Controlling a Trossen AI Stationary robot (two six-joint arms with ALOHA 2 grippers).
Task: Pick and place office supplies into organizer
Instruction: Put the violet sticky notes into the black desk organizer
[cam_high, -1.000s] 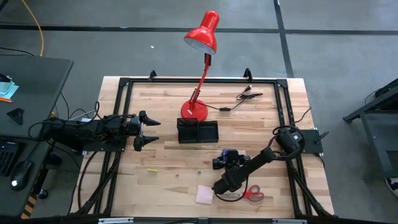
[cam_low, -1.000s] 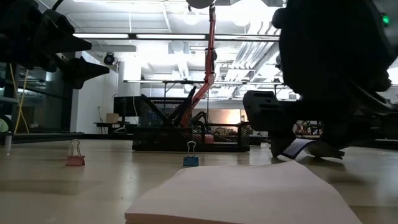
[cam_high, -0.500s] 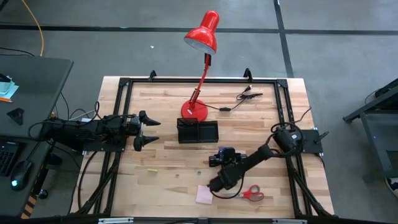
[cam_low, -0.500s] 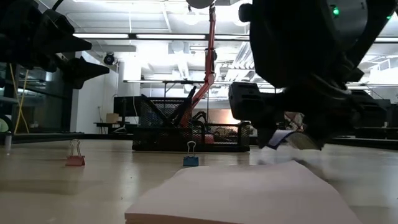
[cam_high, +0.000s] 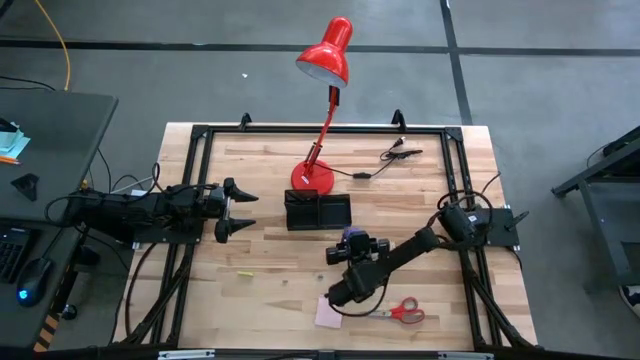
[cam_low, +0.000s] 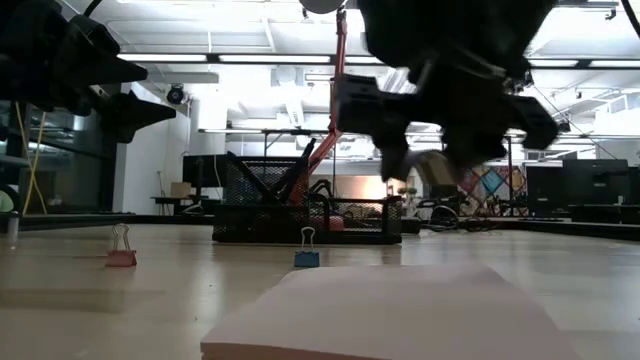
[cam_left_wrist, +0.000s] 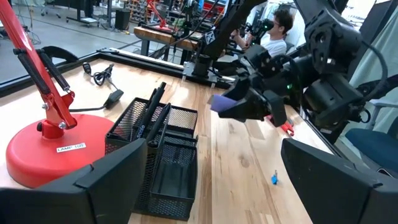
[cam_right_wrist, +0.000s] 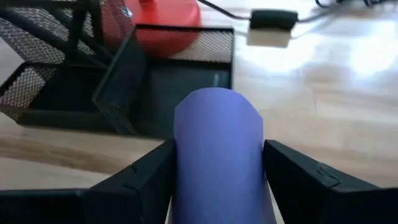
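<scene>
From above, the right gripper (cam_high: 349, 240) sits over the middle of the wooden desk (cam_high: 270, 200), just in front of the organizer (cam_high: 317, 211), with a purple pad (cam_high: 348, 236) clamped between its fingers. The organizer lies with its long side parallel to the desk's far edge, close to the red lamp's (cam_high: 322, 120) round base. A pink pad (cam_high: 328, 313) and red-handled scissors (cam_high: 404, 311) lie near the front edge, the scissors' blades pointing toward the pad. The left gripper (cam_high: 238, 208) waits at the left side, fingers spread wide. A black cable (cam_high: 385, 160) lies toward the far right corner.

The low view adds what the top view hardly shows: a pink clip (cam_low: 121, 256) and a blue clip (cam_low: 307, 257) standing on the desk, the pink pad (cam_low: 390, 318) filling the foreground, and a workshop with ceiling lights behind. The purple pad's colour cannot be made out here.

The left wrist view shows pens (cam_left_wrist: 153, 112) leaning in the organizer's (cam_left_wrist: 163, 162) mesh compartments, and a person seated beyond the desk.

The right wrist view shows the purple pad (cam_right_wrist: 219, 155) bowed between the fingers (cam_right_wrist: 137, 180), its long axis pointing toward the organizer's (cam_right_wrist: 155, 81) open compartment.
</scene>
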